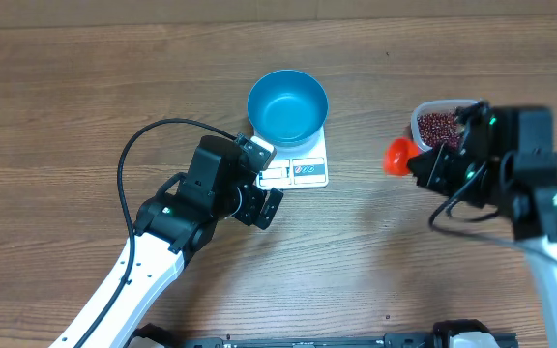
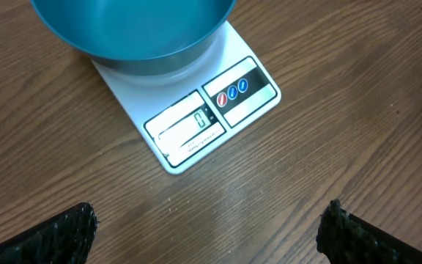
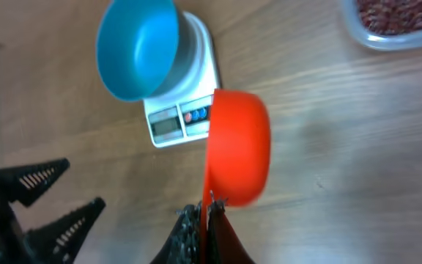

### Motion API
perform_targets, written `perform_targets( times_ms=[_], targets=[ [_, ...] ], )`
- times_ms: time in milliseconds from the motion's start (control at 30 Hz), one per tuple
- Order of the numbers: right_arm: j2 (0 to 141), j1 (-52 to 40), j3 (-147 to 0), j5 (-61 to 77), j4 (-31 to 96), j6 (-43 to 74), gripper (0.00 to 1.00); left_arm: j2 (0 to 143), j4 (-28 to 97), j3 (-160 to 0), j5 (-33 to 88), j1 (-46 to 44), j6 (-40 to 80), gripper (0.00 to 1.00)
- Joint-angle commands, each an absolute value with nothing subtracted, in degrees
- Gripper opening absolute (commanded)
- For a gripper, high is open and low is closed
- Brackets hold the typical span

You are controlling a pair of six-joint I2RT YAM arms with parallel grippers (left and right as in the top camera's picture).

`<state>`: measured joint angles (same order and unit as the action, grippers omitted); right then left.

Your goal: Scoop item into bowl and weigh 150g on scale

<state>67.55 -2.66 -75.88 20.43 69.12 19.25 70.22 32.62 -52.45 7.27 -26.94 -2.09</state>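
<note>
overhead / bowl: I see the blue bowl (image 1: 287, 104) sitting on the scale (image 1: 303, 170), and only the scale's display edge sticks out.
overhead / left gripper (image 1: 271, 179): spread wide with nothing in it, just beside the scale's display edge.
overhead / right gripper (image 1: 416, 162): pinched tight on an orange scoop (image 1: 398, 156), well to the right of the scale.
overhead / beans (image 1: 440, 126): in a clear tub (image 1: 425, 109), also right of the scale.
left wrist / fingers (image 2: 68, 231): wide apart over bare table (image 2: 328, 147), near side of the scale (image 2: 211, 110). The bowl (image 2: 123, 29) is on its far half.
right wrist / scoop (image 3: 239, 150): clamped by its handle, just right of the scale (image 3: 189, 110). I can't see inside it.
right wrist / beans (image 3: 401, 15): in the tub (image 3: 376, 38), far right of the scale.
</note>
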Motion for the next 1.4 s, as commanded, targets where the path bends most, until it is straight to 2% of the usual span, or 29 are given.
perform_targets(
  times_ms=[0, 167, 300, 433, 867, 1367],
  targets=[
    [75.35, 0.49, -89.17, 19.79, 75.9, 11.9, 0.03, 70.39, 32.6, -53.74, 6.9, -26.63, -2.61, 1.0],
    [87.2, 3.27, -105.93, 13.69, 87.33, 7.51, 0.03, 70.39, 32.6, -53.74, 6.9, -26.63, -2.61, 0.99],
    [93.3, 5.37, -113.19, 9.69, 89.43, 6.94, 0.04, 70.39, 32.6, -53.74, 6.9, -26.63, -2.61, 0.99],
    [96.36, 7.68, -113.43, 6.85, 86.39, 5.15, 0.04, 70.39, 32.6, -53.74, 6.9, -26.63, -2.61, 0.99],
    [106.04, 14.94, -112.44, 6.9, 82.63, -12.45, 0.04, 70.39, 32.6, -53.74, 6.9, -26.63, -2.61, 0.99],
    [115.63, 18.87, -110.08, 11.75, 79.35, -17.5, 0.04, 70.39, 32.6, -53.74, 6.9, -26.63, -2.61, 1.0]
  ],
)
